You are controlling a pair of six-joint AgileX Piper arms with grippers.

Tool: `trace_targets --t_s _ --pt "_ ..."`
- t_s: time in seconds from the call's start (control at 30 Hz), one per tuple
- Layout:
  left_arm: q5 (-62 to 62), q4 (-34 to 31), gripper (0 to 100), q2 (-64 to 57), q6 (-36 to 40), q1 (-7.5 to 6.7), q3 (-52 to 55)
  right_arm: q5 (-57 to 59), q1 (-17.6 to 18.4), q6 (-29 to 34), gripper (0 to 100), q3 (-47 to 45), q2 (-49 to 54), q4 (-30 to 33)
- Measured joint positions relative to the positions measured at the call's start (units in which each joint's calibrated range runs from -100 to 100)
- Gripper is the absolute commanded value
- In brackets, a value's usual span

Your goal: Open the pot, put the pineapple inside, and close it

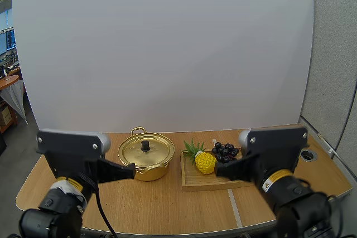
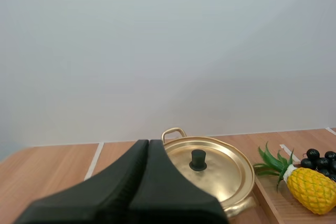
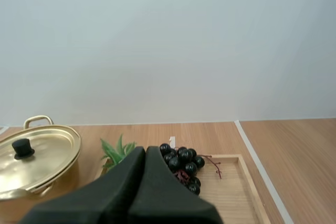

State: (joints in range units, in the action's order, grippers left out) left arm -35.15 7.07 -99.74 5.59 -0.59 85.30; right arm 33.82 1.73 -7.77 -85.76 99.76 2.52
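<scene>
A golden pot (image 1: 146, 157) stands mid-table with its lid (image 2: 210, 167) on and a black knob (image 1: 145, 145) on top. To its right a yellow pineapple (image 1: 203, 160) with green leaves lies on a wooden tray (image 1: 207, 183). My left gripper (image 1: 133, 171) hovers shut just left of the pot, its fingers (image 2: 144, 182) together as one dark wedge. My right gripper (image 1: 218, 170) is shut too, right beside the pineapple over the tray, fingers (image 3: 142, 184) pressed together. The pineapple (image 2: 311, 189) and the pot (image 3: 31, 156) show beyond the wedges.
A bunch of dark grapes (image 1: 225, 151) lies at the tray's back, close to my right gripper. A round hole (image 1: 307, 154) sits in the table at far right. Bare wood lies in front of the pot and the tray.
</scene>
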Motion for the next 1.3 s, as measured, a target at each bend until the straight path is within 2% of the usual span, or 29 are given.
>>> trace_targets --t_s 0.4,0.57,0.67,0.83,1.13,1.2,1.3 --pt "-18.43 -0.16 0 -0.16 -0.99 0.0 -16.45 26.91 0.0 0.0 0 14.92 0.12 0.2" --pt "-26.34 -0.2 0 -0.26 -0.99 0.0 -22.87 31.63 0.0 -0.24 0 17.48 0.12 0.42" --pt "-28.69 -0.2 0 -0.26 -0.99 0.0 -24.32 32.77 0.0 -2.92 0 18.11 -0.34 -0.82" --pt "-30.82 -0.2 0 4.61 -0.99 0.0 -24.74 37.43 0.0 -5.27 0 19.54 -6.93 -5.01" --pt "-30.81 2.21 0 23.74 -0.89 0.0 -25.43 38.82 0.0 -7.66 0 28.13 -24.81 -5.97" --pt "-30.31 2.45 4 27.15 -0.89 0.05 -26.55 39.05 0.0 -7.66 0 29.45 -27.23 -5.97" --pt "-31.13 2.45 23 31.91 -0.8 0.09 -28.86 40.5 0.0 -7.74 0 32.23 -32.26 -6.07"
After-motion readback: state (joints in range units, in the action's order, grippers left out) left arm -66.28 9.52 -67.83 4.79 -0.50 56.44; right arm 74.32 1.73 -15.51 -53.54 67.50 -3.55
